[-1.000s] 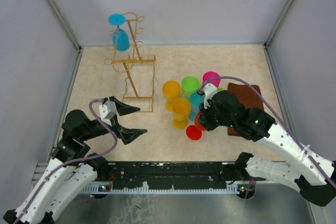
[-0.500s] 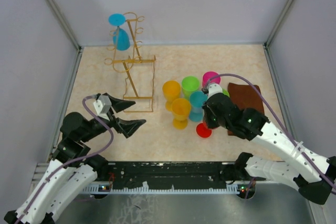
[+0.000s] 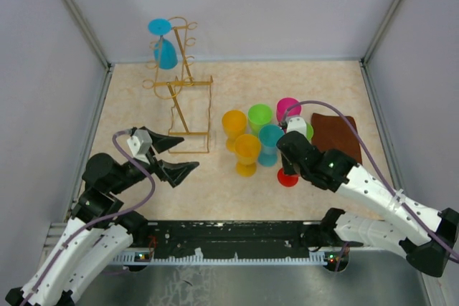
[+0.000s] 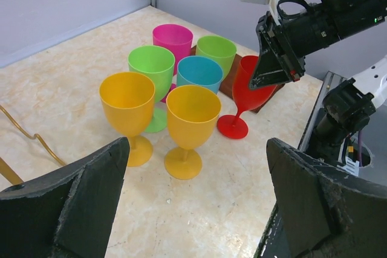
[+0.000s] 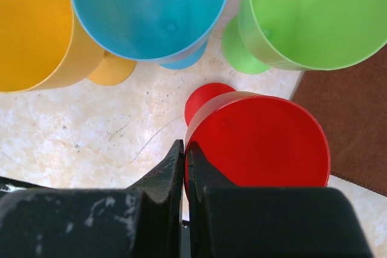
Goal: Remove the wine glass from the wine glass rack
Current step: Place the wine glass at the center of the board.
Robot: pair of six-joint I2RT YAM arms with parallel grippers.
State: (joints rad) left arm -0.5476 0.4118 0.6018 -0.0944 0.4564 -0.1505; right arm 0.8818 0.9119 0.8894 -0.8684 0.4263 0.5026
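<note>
Right gripper (image 5: 184,149) pinches the tilted red glass (image 5: 260,143) by its rim; from above, only its foot shows. Left gripper (image 3: 190,153) gapes wide. 1 blue glass (image 3: 165,51) hangs inverted on the rack (image 3: 174,89), far left.

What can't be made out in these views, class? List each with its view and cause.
- Top view: how the blue wine glass sits in the wine glass rack hooks; too small.
- Top view: the bowl of the red glass, under the right gripper; only its foot shows.
- Left wrist view: most of the rack, cut off by the left edge; the blue wine glass lies outside the frame.
</note>
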